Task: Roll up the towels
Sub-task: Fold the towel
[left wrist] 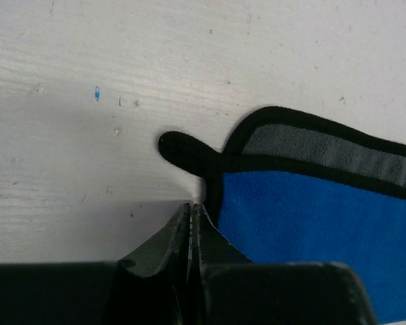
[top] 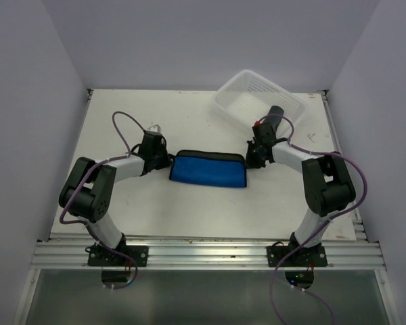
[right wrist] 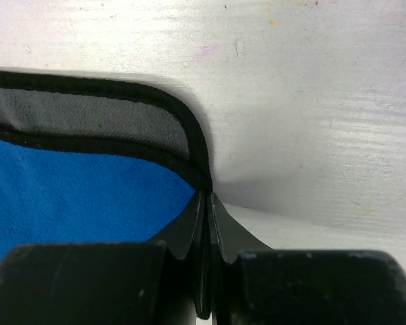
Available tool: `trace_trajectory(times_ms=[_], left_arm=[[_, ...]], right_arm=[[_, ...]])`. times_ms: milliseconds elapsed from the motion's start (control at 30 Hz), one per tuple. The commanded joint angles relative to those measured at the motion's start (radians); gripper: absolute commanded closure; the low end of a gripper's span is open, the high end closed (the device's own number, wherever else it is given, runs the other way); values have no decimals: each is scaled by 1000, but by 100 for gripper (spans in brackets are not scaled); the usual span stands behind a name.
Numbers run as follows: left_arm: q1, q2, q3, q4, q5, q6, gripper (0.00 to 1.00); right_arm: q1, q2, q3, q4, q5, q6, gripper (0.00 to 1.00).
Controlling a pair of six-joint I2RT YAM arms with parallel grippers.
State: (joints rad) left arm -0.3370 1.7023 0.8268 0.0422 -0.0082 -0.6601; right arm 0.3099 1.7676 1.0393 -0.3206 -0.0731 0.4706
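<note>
Both sets of jaws are clenched, left gripper and right gripper each nipping an end of the blue towel mid-frame, so they should lift together and keep that edge taut.

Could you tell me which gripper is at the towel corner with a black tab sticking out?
The left gripper; the right gripper is at a smoothly rounded corner of the blue towel.

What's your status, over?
Left gripper and right gripper shut on blue towel ends. Towel flat, not yet rolled. Basket far right, not in the way.
</note>
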Motion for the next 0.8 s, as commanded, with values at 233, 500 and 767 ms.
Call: trace_trajectory(times_ms=[233, 500, 767], left_arm=[[-5, -16, 14, 70, -16, 16, 100], [-5, -41, 0, 105, -32, 1, 100], [-5, -53, 12, 108, -38, -10, 100]], right_arm=[[12, -26, 39, -2, 1, -6, 100], [11, -97, 62, -29, 33, -9, 100], [12, -80, 102, -21, 24, -18, 100]])
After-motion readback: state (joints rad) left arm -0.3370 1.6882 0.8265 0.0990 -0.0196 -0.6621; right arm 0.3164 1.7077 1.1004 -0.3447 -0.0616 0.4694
